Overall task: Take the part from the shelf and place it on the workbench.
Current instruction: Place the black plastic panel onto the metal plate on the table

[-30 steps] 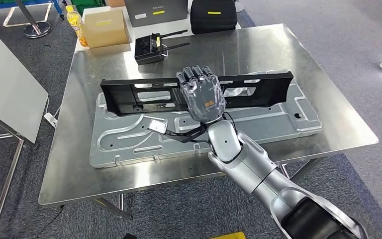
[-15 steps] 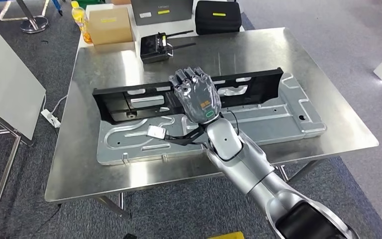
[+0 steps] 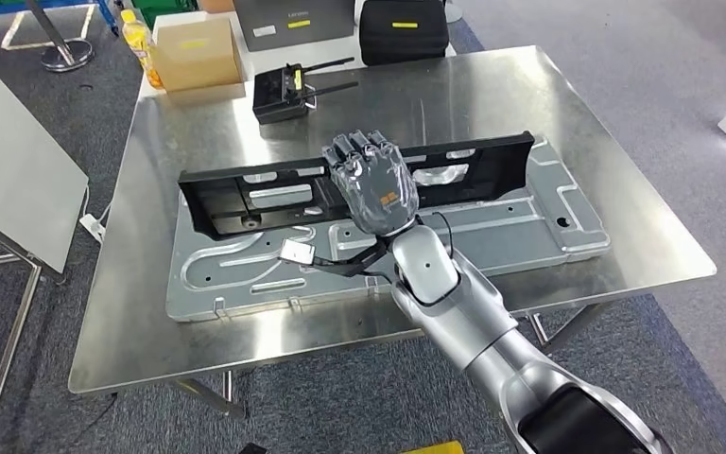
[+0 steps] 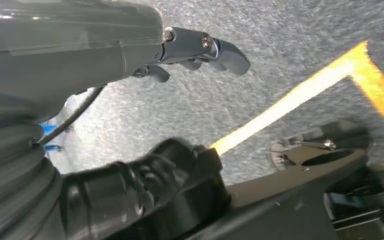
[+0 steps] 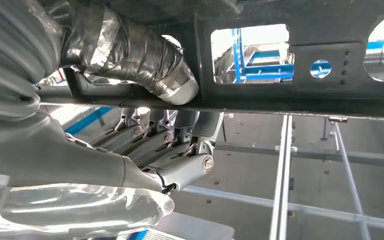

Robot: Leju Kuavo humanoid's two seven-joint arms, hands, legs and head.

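The robot's right hand (image 3: 375, 185) is gripping the long black part (image 3: 274, 189) near its middle, fingers curling over the upper rail, holding it on edge above the ribbed metal panel (image 3: 492, 232) on the steel workbench (image 3: 624, 189). The part is looking rigid, light and perforated, likely balancing best mid-span. The right wrist view is showing thumb and fingers (image 5: 180, 167) clamping the rail; the left hand (image 4: 200, 50) is hanging empty, fingers loosely apart, over carpet.
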